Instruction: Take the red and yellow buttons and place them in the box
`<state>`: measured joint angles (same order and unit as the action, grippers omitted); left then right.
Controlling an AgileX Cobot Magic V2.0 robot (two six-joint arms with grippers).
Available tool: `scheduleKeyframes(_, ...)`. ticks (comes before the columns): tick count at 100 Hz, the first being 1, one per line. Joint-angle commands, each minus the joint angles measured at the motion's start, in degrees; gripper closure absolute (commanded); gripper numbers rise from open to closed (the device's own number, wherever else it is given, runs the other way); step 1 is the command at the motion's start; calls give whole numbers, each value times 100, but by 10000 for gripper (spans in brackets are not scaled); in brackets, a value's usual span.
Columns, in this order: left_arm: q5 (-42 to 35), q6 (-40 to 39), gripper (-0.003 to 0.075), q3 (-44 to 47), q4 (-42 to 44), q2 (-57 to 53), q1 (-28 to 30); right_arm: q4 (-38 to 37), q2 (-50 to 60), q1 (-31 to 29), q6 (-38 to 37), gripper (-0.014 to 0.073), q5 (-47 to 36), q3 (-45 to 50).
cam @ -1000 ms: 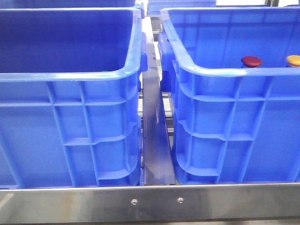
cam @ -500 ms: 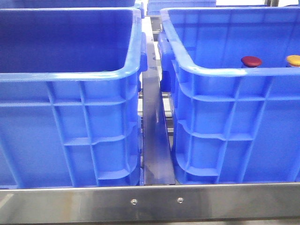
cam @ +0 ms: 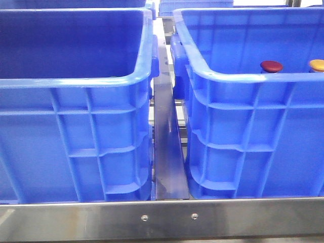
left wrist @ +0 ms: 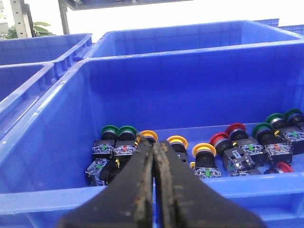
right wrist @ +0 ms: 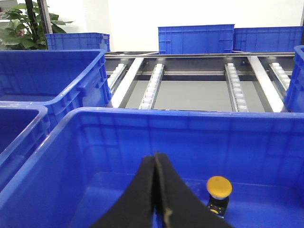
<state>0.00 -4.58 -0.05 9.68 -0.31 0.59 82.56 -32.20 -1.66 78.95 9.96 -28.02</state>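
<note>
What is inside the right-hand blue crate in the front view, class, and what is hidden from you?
Over the near rim of the right-hand crate only two domed caps show: a red button and a yellow button. The wall covers their bodies and the crate floor.

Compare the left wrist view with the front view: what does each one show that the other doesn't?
Left wrist only: the shut left gripper above a blue crate holding a row of green, yellow and red push buttons. Front only: two crates side by side, a red button and a yellow button showing over the right crate's rim, and no gripper. Both: blue crates and coloured buttons.
</note>
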Motion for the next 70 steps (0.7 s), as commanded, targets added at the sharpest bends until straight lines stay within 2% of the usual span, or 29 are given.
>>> scheduleKeyframes(1, -466, -18, 739, 268, -51, -182, 15, 33, 4, -26, 42, 662, 7, -148)
scheduleKeyframes(50, -466, -18, 739, 268, -51, -182, 15, -138, 94, -26, -138, 662, -262, -148)
scheduleKeyframes(60, -466, -18, 739, 268, -51, -182, 15, -1025, 272, -26, -794, 662, -268, -148)
scheduleKeyframes(70, -466, -18, 739, 268, -51, -182, 15, -2232, 528, -26, -2143, 662, -268, -148)
